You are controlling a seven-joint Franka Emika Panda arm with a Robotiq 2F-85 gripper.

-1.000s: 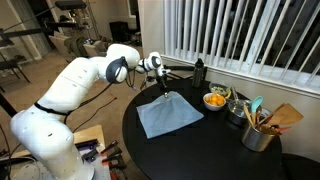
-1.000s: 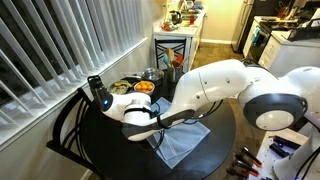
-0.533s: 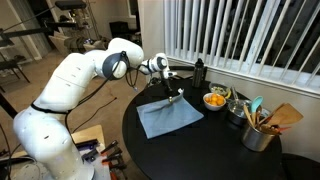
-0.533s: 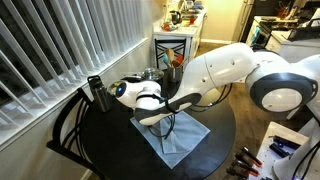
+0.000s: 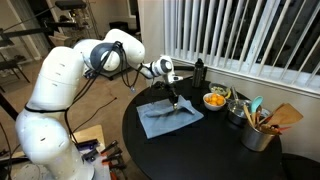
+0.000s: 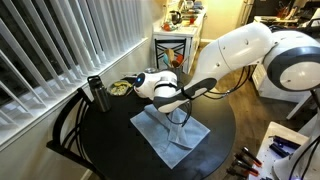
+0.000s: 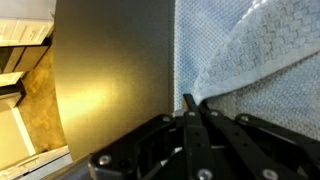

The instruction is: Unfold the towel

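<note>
- On the round dark table (image 5: 205, 152), left of centre, the towel (image 5: 158, 121) lies mostly flat.
- Over its middle my gripper (image 5: 176, 101) is pinched closed on a raised fold.
- I judge I'm mid-unfold; next I should carry that fold outward, keeping low.
- Rightward: orange-filled bowl (image 5: 214, 100), utensil pot (image 5: 257, 137), window blinds (image 5: 250, 35).

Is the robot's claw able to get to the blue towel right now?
Probably yes. The claw sits right on the towel, its tips seemingly pinching a raised fold, and nothing lies in the way.
</note>
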